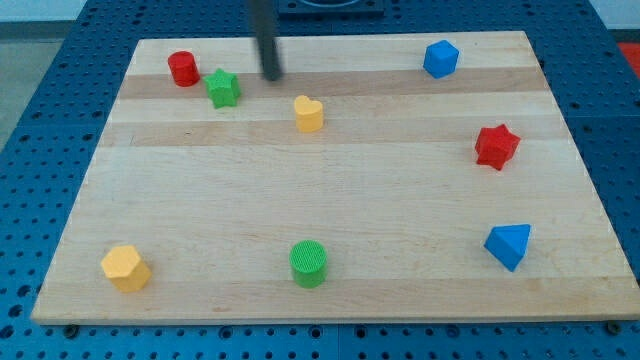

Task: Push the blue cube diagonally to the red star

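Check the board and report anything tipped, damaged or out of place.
Nothing stands out. All eight blocks sit flat and apart on the wooden board; my tip is between the green star and the yellow heart, touching neither.

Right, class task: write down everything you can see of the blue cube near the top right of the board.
The blue cube is a small, solid-blue block that looks like matte plastic. It sits turned, a corner toward the camera, near the wooden board's top right edge. Nothing touches it. The red star lies below it, slightly rightward; my tip is far to its left.
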Controlling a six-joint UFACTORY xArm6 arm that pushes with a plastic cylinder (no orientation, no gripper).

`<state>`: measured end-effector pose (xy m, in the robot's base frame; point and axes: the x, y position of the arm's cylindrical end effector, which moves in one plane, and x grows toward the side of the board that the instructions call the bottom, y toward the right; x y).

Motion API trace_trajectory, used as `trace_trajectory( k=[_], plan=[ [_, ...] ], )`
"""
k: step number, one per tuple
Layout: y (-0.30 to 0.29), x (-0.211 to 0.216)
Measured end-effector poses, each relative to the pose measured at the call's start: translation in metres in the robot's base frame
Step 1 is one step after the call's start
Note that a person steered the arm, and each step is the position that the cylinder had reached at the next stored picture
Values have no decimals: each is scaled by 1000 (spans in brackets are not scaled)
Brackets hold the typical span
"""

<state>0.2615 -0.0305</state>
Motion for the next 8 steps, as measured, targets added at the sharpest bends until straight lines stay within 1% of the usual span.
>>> trace_trajectory(
  k=[1,2,3,4,8],
  plan=[
    [122,-34],
    [186,-52],
    [198,-40],
    [170,0],
    [163,-6]
  ],
)
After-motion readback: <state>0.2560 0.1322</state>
